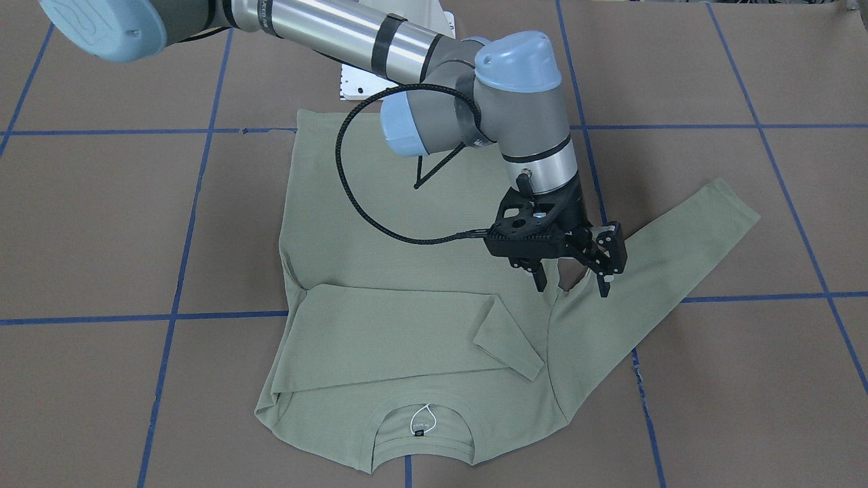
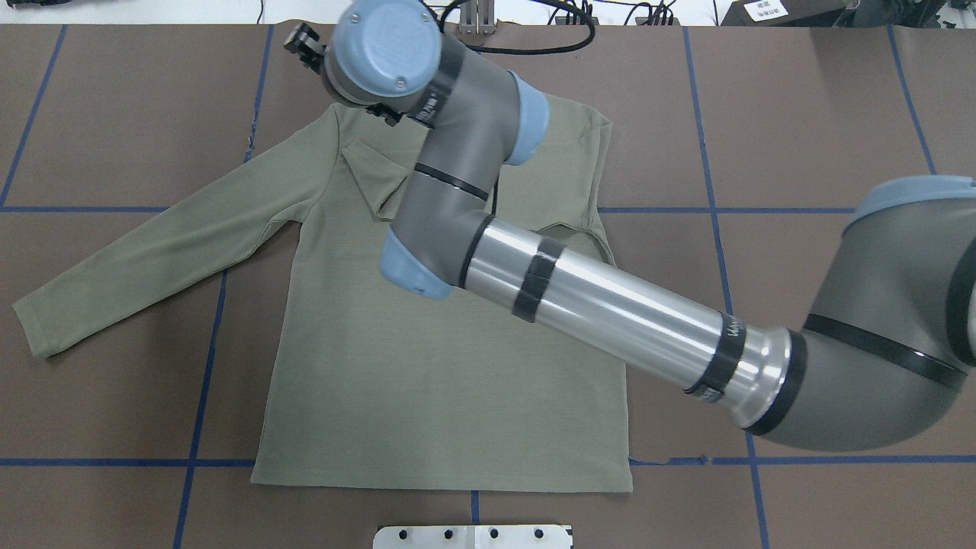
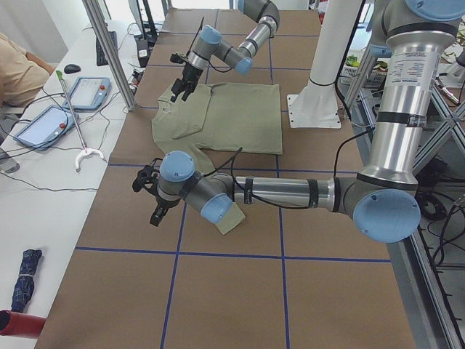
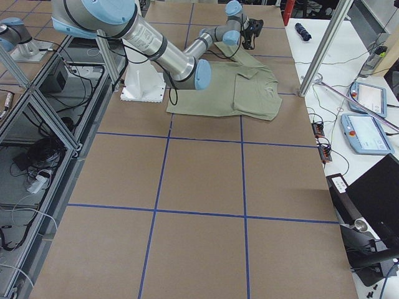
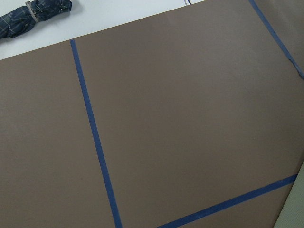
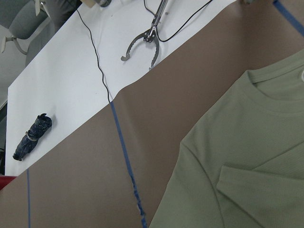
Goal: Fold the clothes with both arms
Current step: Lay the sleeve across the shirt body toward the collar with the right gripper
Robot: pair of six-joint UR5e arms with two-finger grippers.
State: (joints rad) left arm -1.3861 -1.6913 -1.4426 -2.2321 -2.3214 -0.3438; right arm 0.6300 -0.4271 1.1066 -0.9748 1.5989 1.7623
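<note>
The sage-green shirt (image 1: 380, 339) lies flat on the brown table (image 1: 102, 224), with its neck label (image 1: 420, 423) at the near edge of the front view. One sleeve (image 1: 407, 325) is folded across the chest. The other sleeve (image 1: 678, 251) stretches out sideways and shows in the overhead view (image 2: 152, 259). My right gripper (image 1: 573, 283) is open, fingertips pointing down high above the outstretched sleeve's shoulder, holding nothing. My left gripper (image 3: 149, 196) shows only in the left side view, high up past that sleeve's cuff. It is open.
The white pedestal base (image 2: 473, 536) stands at the shirt's hem side. A white side table holds teach pendants (image 3: 43, 123), a grabber tool (image 6: 142, 40) and a rolled-up plaid cloth. A person (image 3: 14, 65) sits there.
</note>
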